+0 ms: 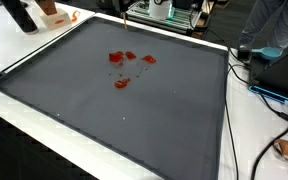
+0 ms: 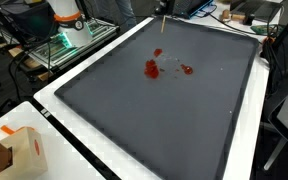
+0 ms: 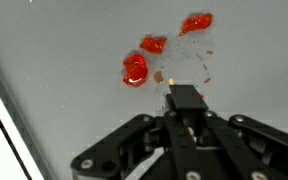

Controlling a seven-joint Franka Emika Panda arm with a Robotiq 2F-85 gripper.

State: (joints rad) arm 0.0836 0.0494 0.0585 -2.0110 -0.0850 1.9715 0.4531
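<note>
Item one: we are seeing a broad white counter (image 1: 29,130) carrying a dark grey rectangular mat (image 1: 144,115).
Item two: the black claw (image 3: 184,98) is hovering over the mat with its fingers drawn together. A thin tan stick is sitting between them.
Item three: glossy red jelly-like lumps (image 3: 135,68) are lying scattered mid-mat, just ahead of the claw.
Item four: the thin tan stick (image 2: 161,26) is hanging near the lumps in both exterior views.

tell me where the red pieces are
The red pieces lie clustered on the dark mat, toward its far end in both exterior views; in the wrist view they sit just ahead of the gripper.
</note>
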